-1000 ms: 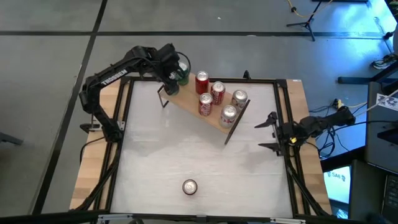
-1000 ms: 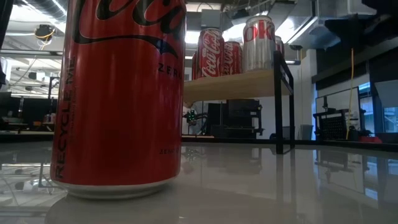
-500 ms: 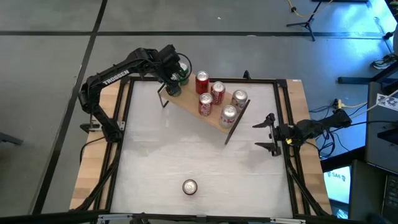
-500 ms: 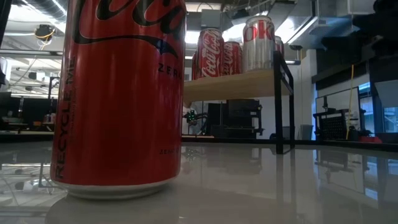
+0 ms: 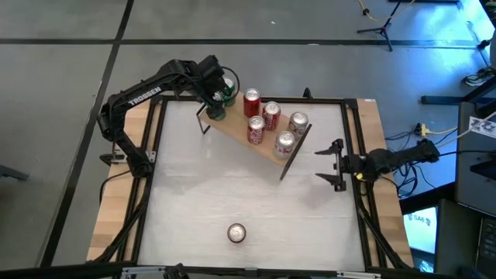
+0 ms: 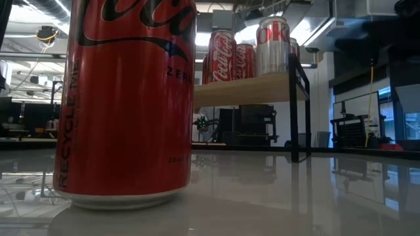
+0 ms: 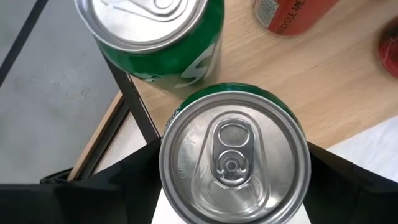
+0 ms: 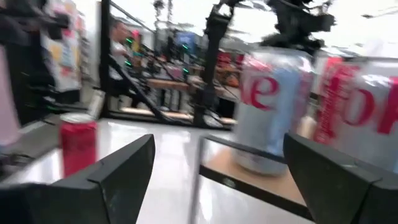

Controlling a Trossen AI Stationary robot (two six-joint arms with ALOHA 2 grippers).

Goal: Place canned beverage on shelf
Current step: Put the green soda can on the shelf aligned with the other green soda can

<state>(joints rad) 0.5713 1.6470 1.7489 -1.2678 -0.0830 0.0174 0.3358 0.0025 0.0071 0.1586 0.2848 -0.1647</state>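
Two green cans show in our left wrist view: one [image 7: 233, 155] sits between our left gripper [image 5: 218, 99] fingers, and a second green can [image 7: 152, 37] already stands on the shelf [image 5: 267, 138] just beyond it. Our left fingers flank the nearer can's sides, spread about to its width; whether they are pressing on it or standing just off its wall we cannot tell. That can appears to rest at the left end of the light-wood board, close to the corner above a black leg. Five more cans, red and silver, stand further along the shelf.

Our right gripper [image 5: 335, 163] hangs off the right end of the shelf with its fingers apart and nothing between them. One red can [image 5: 236, 232] stands alone on the table [image 5: 194, 194] near the front edge, well apart from the shelf; in the low view it fills the foreground.

We judge a can like this to be rigid if full, with a smooth, slippery painted wall that could dent under a hard squeeze. We would take the remaining red can across its middle, from the side, fingers level and square to the wall, and keep it upright so it sets down flat.
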